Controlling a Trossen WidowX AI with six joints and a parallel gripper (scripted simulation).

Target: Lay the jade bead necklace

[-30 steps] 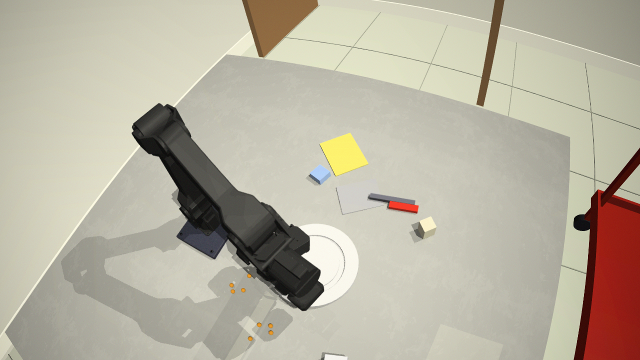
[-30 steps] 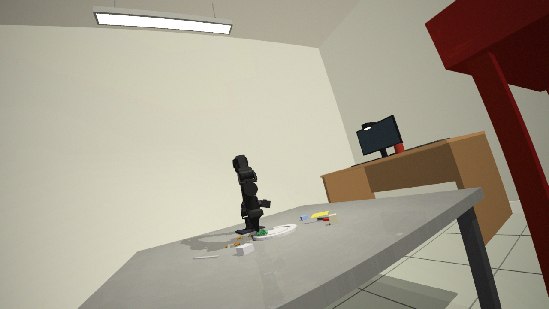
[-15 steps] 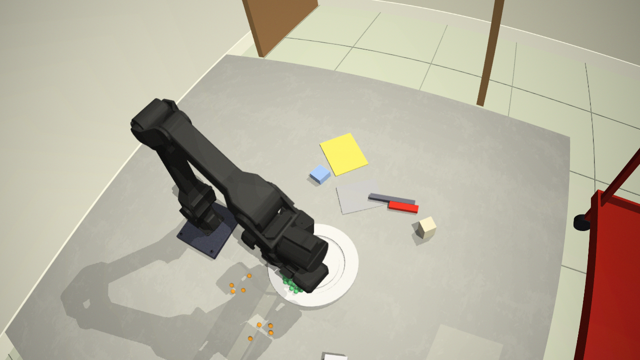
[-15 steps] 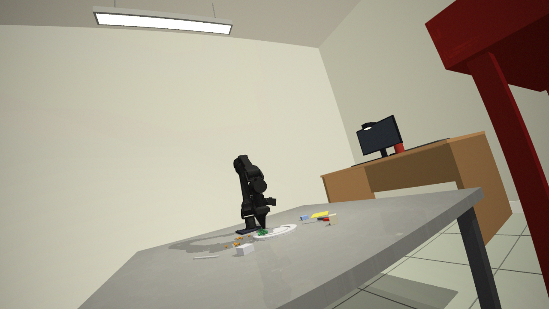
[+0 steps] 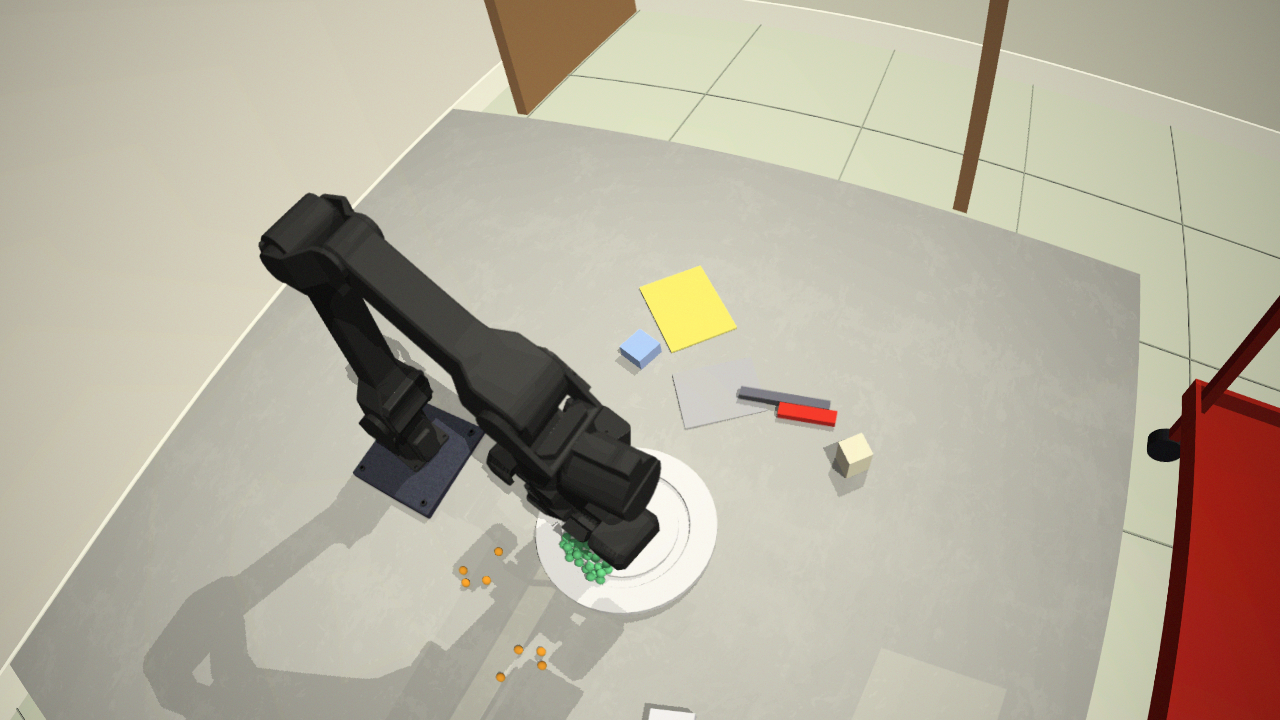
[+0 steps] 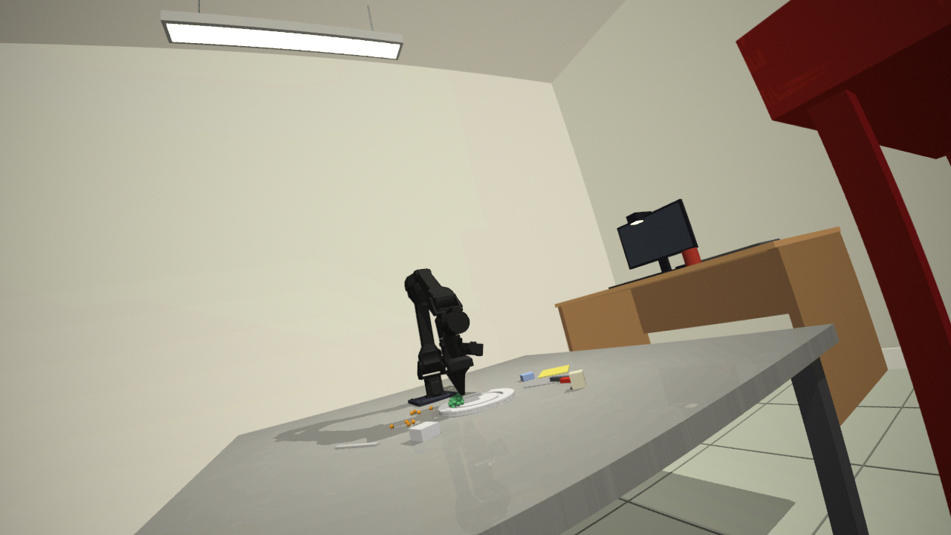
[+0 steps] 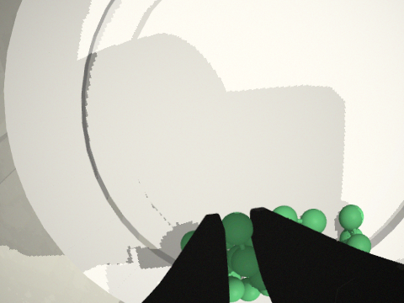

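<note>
The jade bead necklace (image 5: 595, 570) (image 6: 455, 401) (image 7: 314, 220) is a bunched heap of green beads on one side of the round white bead board (image 5: 698, 555) (image 6: 509, 393) (image 7: 42, 126). In the wrist view some beads lie to the right of the fingers, and one shows at their left. My gripper (image 7: 235, 224) is shut on the necklace, with a bead between the black fingertips and more beads below it. It is low over the board. The fingers hide part of the heap. In the top view the arm covers the fingertips and part of the board's ring groove.
Several loose orange beads (image 5: 486, 580) (image 6: 407, 422) lie beside the board. A white block (image 5: 671, 714) (image 6: 424, 432) is near too. Beyond the board are a blue block (image 5: 640, 347), a yellow square (image 5: 687, 308), a grey sheet (image 5: 711, 398), a dark bar (image 5: 787, 397), a red bar (image 5: 807, 414) and a beige cube (image 5: 853, 454).
</note>
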